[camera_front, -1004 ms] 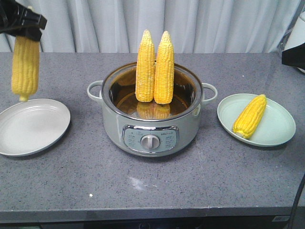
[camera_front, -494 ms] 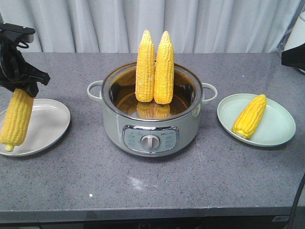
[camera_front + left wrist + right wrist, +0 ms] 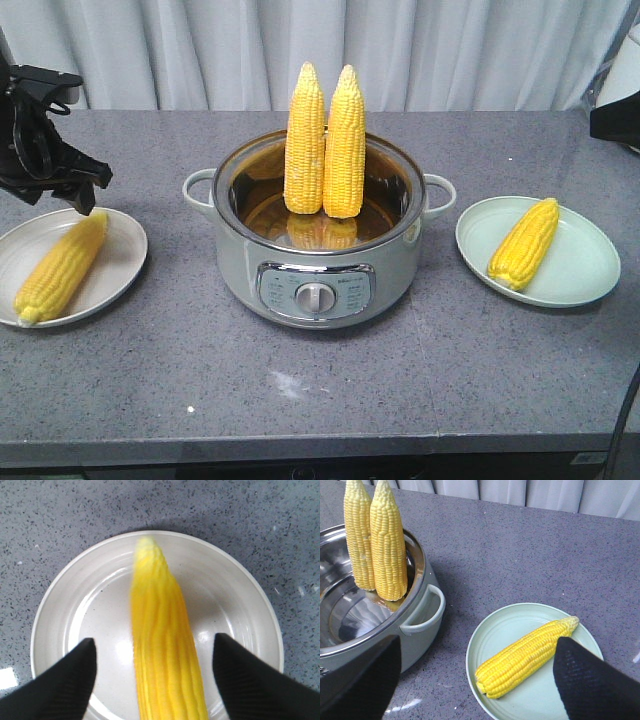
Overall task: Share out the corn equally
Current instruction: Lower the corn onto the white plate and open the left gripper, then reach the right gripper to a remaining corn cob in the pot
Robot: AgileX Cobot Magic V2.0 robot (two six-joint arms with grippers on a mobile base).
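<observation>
Progress: approx half done. 1 cob point(image 3: 60, 268) lies flat on the L plate point(image 3: 122, 238), tip toward the far-right rim. 1 cob point(image 3: 524, 243) lies on the R plate point(image 3: 590, 272). 2 cobs point(image 3: 305, 140) stand upright, side by side, in the pot point(image 3: 315, 285) at centre. So plates are even at 1 each. My guess is the pot pair still has to go out, 1 per plate.

L gripper point(image 3: 154, 645): jaws spread wide either side of the cob, clear of it, nothing held. R gripper point(image 3: 477, 641): jaws also wide apart and empty, hanging above the R plate.

Vs 0.5 s ago: the L cob then hung tilted from the L gripper, stem end down at the plate's near edge. Now it's let go and resting on the plate. Wrist view shows it blurred, so prob still settling. Pot cobs and R cob unchanged.
</observation>
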